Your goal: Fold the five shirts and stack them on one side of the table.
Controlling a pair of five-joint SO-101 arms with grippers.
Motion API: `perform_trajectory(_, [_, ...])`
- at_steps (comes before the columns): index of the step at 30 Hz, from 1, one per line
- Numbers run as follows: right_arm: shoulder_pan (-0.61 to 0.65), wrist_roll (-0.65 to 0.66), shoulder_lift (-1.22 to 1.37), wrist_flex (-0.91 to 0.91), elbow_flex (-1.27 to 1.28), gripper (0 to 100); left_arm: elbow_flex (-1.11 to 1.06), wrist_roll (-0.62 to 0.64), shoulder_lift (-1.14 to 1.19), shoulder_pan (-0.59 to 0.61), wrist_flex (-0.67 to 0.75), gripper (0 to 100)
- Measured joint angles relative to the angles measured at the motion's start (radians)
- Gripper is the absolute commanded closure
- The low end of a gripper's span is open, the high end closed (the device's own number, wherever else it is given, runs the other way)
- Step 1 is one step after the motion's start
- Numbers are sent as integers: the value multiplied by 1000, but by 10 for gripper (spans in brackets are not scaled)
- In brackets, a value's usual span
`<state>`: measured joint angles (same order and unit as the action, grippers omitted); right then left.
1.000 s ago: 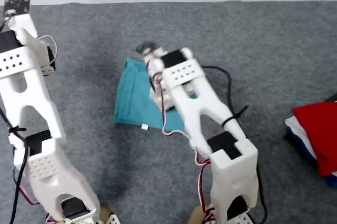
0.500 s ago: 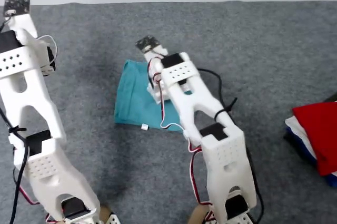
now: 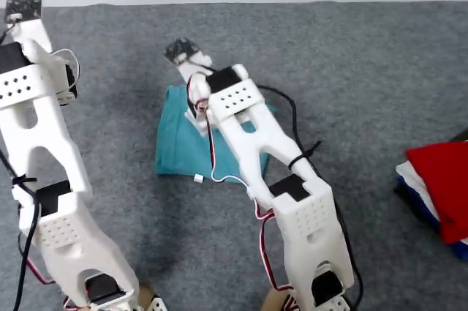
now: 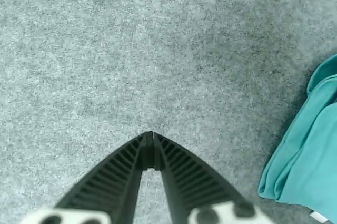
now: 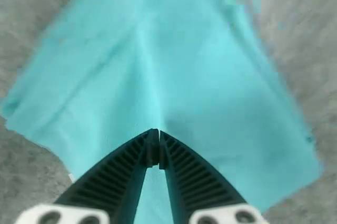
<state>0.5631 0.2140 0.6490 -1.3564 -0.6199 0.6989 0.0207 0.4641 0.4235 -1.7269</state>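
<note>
A folded teal shirt (image 3: 178,146) lies on the grey table mat left of centre. My right arm stretches over it, and in the right wrist view the right gripper (image 5: 153,138) is shut, its tips together above the middle of the teal shirt (image 5: 174,71) with no cloth between them. The left gripper (image 4: 152,138) is also shut and empty, hanging over bare mat, with the teal shirt (image 4: 310,155) off to one side. My left arm (image 3: 36,106) stands along the table's left edge.
A stack of folded shirts (image 3: 441,179), red on top with white and blue beneath, sits at the right edge. Grey mat (image 3: 351,69) lies bare between the teal shirt and that stack, and along the far side.
My right arm has swung left and farther out over the teal shirt. The shirt's left edge has shifted slightly left. The left arm has not moved.
</note>
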Motion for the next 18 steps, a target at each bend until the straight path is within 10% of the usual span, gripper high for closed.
perform_trajectory(18, [124, 23, 247, 138, -83, 990, 3, 0, -75, 130, 0, 998])
